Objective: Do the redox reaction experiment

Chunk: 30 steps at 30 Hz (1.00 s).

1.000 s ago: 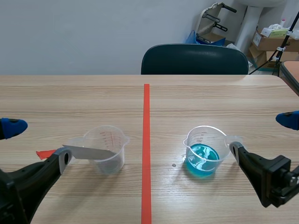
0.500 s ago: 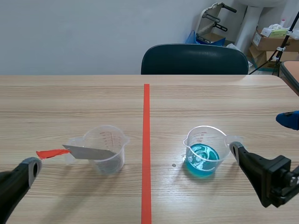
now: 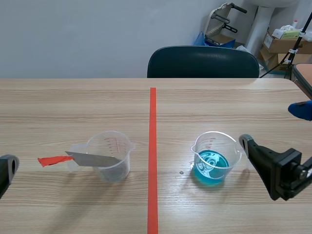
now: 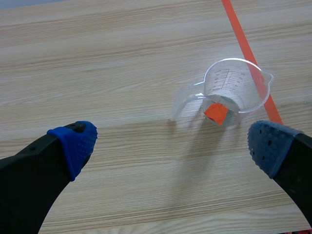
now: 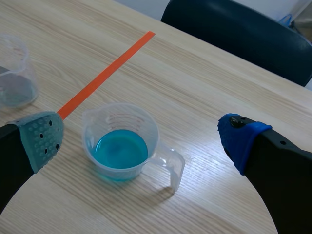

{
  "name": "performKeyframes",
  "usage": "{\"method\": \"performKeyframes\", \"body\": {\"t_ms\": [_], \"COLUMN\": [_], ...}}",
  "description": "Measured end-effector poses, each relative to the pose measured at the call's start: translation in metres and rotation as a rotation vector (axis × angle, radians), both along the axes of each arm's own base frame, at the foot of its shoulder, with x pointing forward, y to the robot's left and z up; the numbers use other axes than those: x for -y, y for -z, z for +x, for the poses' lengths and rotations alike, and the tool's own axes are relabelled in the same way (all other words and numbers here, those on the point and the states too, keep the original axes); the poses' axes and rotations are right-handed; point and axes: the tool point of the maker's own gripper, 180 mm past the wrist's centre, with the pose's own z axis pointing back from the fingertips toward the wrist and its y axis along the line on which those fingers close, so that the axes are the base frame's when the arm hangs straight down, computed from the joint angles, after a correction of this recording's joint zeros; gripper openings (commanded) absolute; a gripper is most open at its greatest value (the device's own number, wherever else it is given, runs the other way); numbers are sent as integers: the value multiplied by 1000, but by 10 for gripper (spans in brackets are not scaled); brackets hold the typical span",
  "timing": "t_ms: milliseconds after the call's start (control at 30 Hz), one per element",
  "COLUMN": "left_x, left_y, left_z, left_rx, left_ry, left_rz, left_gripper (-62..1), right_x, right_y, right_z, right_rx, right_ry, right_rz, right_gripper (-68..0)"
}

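Observation:
A clear beaker (image 3: 113,156) stands left of the red tape line. A grey metal strip (image 3: 92,159) with a red end (image 3: 50,160) leans in it, over its handle. In the left wrist view the beaker (image 4: 235,90) is ahead of my open left gripper (image 4: 170,143), off toward one finger. Only one left fingertip (image 3: 8,164) shows in the scene view. Right of the line, a second beaker holds blue liquid (image 3: 211,165). My right gripper (image 3: 269,126) is open beside this beaker's handle. In the right wrist view that beaker (image 5: 120,146) sits between and just ahead of the spread fingers.
A dark chair back (image 3: 203,62) stands behind the table's far edge. Cardboard boxes (image 3: 282,44) and other gear are at the back right. The wooden table (image 3: 97,107) stretches bare behind both beakers.
My left gripper has drawn back from the strip's red end toward the near left corner; the strip stays in the beaker. The right gripper has shifted slightly.

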Motion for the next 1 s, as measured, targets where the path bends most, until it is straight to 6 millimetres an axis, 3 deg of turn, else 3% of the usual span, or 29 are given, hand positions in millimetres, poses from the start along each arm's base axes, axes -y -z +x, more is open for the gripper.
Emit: {"method": "performKeyframes", "body": {"t_ms": [200, 333, 600, 800, 1000], "left_x": [10, 9, 13, 15, 22], "left_y": [-2, -3, -2, -3, -6], "left_z": [0, 0, 0, 0, 1], "left_rx": [13, 16, 13, 19, 33], "left_ry": [54, 49, 66, 75, 113], "left_rz": [-23, -21, -28, -33, -47], "left_gripper": [14, 14, 14, 14, 14], "right_x": [-8, -27, -95, -153, -193], "right_y": [-3, -4, -11, -11, 10], "right_z": [3, 10, 14, -1, -8], "right_rx": [16, 42, 124, 160, 137], "right_ry": [-43, -102, -321, -498, -606], "right_rz": [-12, -44, -78, -67, -58], "right_gripper": [4, 4, 4, 4, 4]}}
